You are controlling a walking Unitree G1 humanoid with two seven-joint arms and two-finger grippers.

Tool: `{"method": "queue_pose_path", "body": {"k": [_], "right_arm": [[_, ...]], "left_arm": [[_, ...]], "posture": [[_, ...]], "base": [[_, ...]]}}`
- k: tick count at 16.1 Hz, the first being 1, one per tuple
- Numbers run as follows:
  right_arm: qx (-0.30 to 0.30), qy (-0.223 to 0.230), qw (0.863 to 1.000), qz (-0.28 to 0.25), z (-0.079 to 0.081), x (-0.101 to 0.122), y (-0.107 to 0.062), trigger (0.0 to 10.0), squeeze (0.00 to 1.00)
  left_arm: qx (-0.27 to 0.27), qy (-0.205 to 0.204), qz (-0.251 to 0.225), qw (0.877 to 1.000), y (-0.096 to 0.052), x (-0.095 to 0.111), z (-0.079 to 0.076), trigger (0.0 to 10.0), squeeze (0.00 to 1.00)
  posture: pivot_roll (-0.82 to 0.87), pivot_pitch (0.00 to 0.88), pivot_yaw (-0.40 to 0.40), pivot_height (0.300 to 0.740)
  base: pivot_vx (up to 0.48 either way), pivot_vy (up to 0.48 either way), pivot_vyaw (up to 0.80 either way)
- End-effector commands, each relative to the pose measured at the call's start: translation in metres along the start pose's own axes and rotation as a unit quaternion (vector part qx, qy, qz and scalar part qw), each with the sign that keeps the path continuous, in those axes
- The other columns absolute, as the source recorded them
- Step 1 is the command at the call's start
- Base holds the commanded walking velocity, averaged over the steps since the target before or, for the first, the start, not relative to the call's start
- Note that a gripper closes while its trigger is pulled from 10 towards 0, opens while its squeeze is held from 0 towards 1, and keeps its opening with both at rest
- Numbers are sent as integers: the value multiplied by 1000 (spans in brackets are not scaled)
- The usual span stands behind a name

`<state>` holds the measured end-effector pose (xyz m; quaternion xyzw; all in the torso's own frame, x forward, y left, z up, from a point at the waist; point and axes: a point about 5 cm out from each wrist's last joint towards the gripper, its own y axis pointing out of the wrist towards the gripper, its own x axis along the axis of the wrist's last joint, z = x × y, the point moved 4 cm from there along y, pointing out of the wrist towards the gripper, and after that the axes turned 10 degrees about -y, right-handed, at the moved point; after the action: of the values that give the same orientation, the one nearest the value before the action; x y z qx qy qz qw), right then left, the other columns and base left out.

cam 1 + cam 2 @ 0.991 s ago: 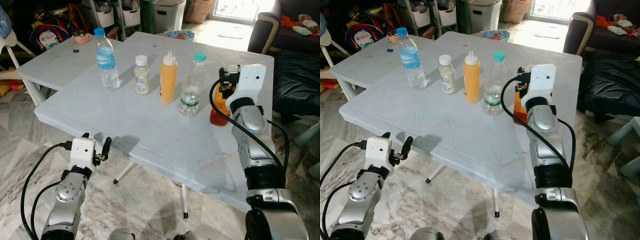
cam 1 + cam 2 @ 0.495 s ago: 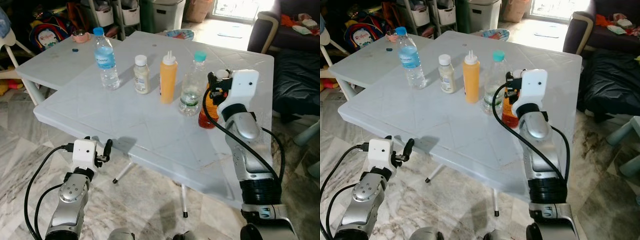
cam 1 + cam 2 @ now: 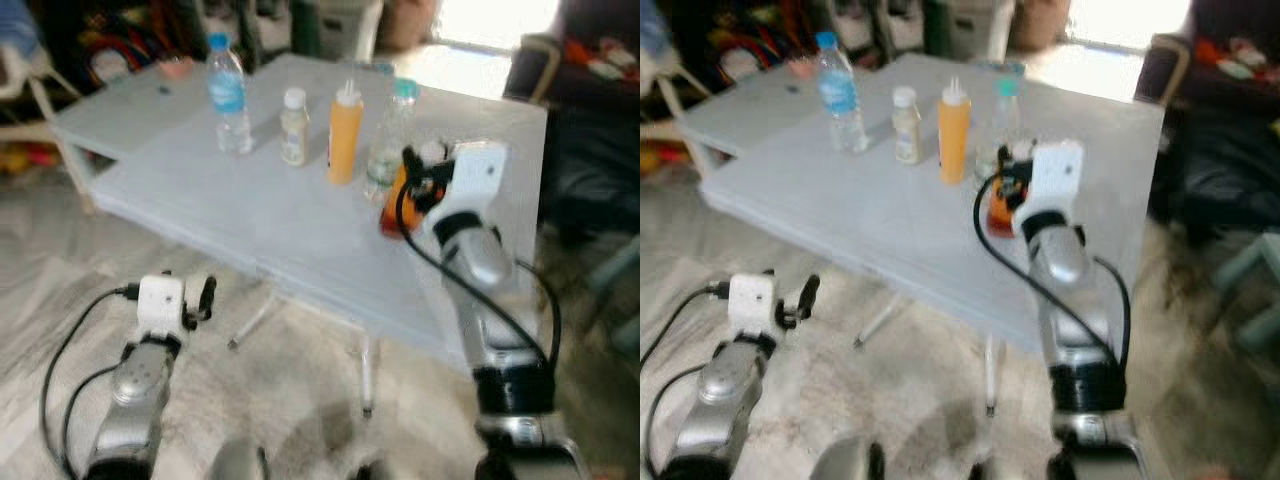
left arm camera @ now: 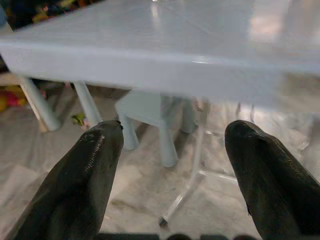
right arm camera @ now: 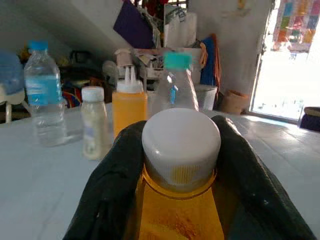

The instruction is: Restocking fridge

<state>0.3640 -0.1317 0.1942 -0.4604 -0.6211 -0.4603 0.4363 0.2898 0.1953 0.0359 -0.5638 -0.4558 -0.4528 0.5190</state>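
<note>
Your right gripper (image 5: 180, 165) has carried the orange bottle (image 5: 179, 210) leftward, fingers clamped; left gripper (image 4: 170, 165) spread apart.

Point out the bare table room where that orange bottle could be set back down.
The table is bare along its near half, in front of the bottle row. The far strip is crowded: water bottle, white bottle, yellow squeeze bottle, clear bottle. The right tool grips the orange bottle.
</note>
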Motion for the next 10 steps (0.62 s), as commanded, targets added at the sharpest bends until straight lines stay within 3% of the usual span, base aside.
{"method": "queue_pose_path", "body": {"k": [1, 3, 8, 10], "right_arm": [[8, 6, 1000, 29, 3, -14, -3, 10000, 0], [33, -1, 999, 23, 11, -14, -3, 10000, 0], [67, 0, 998, 7, 25, -11, -6, 10000, 0], [90, -8, 996, -7, 35, -8, -8, 10000, 0]], "left_arm": [[1, 5, 2, 1000, 1, 1, 3, 10000, 0], [2, 9, 5, 1000, 1, -1, 5, 10000, 0], [3, 13, 7, 1000, 0, -1, 7, 10000, 0], [9, 13, 6, 1000, -2, -2, 8, 10000, 0]], "posture": [[84, 0, -1, 740], [88, 0, -4, 740], [96, 0, -7, 740], [101, 0, -10, 740]], "base": [[-330, 0, 0], [-330, 0, 0], [-314, 0, 800], [0, 0, 800]]}}
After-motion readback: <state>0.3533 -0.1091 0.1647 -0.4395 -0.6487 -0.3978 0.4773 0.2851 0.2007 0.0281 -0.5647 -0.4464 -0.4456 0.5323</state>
